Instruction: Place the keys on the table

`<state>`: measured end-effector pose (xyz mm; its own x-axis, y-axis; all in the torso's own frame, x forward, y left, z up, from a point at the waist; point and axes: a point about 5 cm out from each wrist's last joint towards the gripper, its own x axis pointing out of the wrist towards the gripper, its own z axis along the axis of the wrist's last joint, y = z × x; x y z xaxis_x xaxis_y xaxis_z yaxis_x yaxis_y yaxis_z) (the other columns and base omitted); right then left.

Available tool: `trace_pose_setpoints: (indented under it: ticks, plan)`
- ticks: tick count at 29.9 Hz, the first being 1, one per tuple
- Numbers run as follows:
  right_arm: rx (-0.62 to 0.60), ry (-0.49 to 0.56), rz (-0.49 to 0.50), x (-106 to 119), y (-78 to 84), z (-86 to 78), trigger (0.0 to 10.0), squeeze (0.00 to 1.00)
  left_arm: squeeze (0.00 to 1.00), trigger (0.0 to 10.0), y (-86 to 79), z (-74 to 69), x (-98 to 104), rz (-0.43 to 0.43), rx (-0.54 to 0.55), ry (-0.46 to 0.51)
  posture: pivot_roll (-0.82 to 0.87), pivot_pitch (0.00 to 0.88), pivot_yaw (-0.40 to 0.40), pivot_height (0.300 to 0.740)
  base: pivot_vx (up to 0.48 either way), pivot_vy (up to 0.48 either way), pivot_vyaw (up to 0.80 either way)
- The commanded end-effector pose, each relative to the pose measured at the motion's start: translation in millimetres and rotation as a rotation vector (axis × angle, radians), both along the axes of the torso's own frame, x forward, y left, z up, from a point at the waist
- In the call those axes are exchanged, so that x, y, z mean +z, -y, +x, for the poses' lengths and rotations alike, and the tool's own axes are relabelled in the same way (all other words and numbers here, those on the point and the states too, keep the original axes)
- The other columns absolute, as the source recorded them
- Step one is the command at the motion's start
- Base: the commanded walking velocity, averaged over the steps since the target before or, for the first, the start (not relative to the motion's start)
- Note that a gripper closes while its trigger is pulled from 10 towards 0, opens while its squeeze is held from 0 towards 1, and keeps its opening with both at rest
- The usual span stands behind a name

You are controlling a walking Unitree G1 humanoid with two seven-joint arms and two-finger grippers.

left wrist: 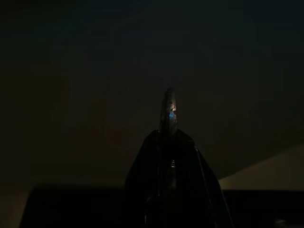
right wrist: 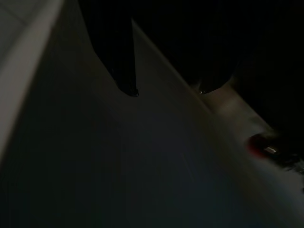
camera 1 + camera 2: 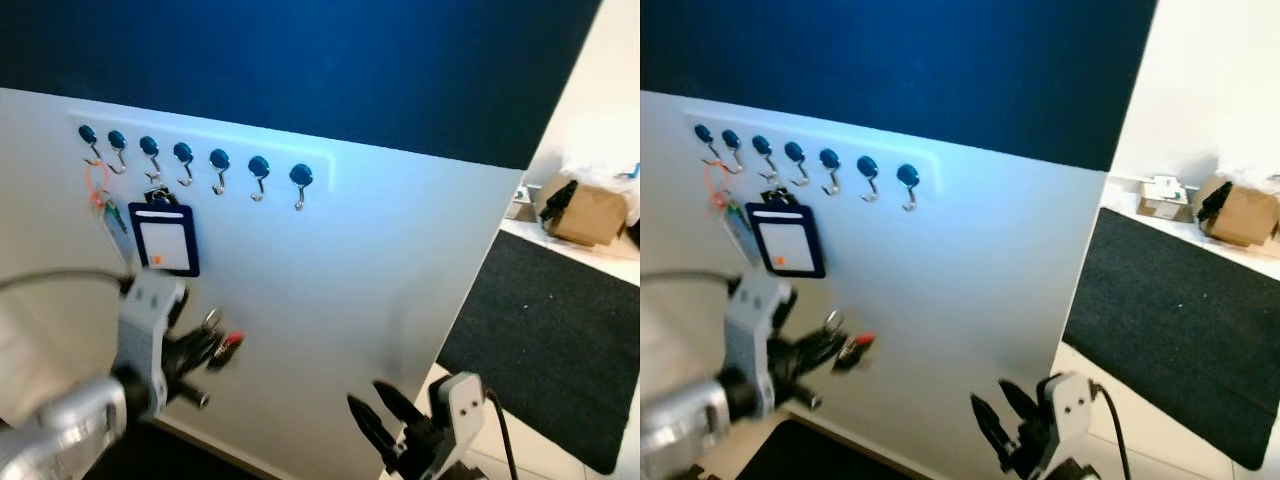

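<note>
Left gripper (image 3: 212, 348) pinches keys (image 3: 222, 338) between its closed fingertips.

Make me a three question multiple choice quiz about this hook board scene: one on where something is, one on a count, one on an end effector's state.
1. Where does the blue badge holder hang?
A. from a hook near the left end of the row
B. from the rightmost hook
C. on the black mat

2. How many blue-capped hooks are on the white board?
A. four
B. seven
C. ten

3. What is the left end effector doing?
A. open, empty
B. shut on the keys
C. shut on the badge holder

Answers: 1 A, it hangs low on the row's left side. 2 B, seven caps show. 3 B, a red-tagged key bunch sticks out between its fingers.
</note>
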<state>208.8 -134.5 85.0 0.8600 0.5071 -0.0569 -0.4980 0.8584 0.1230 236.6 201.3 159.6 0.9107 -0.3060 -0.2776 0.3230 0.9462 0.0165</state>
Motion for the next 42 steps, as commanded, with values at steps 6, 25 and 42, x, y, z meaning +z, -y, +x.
trace_pose_setpoints:
  ticks: [6, 25, 42]
  plan:
    - [-0.15, -0.117, -0.158, -40.7, 28.4, -11.7, 10.0, 0.0, 0.0, 10.0, -12.6, -2.5, -52.2, 0.121, 0.183, -0.096, 0.09, 0.181, 0.031, 0.74, 0.0, 0.0, 0.0]
    - [-0.678, -0.553, -0.4, -150.8, 82.1, -58.1, 10.0, 0.0, 0.0, 10.0, -29.9, -32.7, -145.8, 0.365, 0.277, -0.275, 0.09, 0.152, 0.042, 0.74, 0.0, 0.0, 0.0]
    - [-0.666, -0.538, -0.435, -157.1, 76.5, -51.1, 10.0, 0.0, 0.0, 10.0, -21.4, -29.8, -150.0, 0.348, 0.268, -0.224, 0.1, 0.134, 0.045, 0.74, 0.0, 0.0, 0.0]
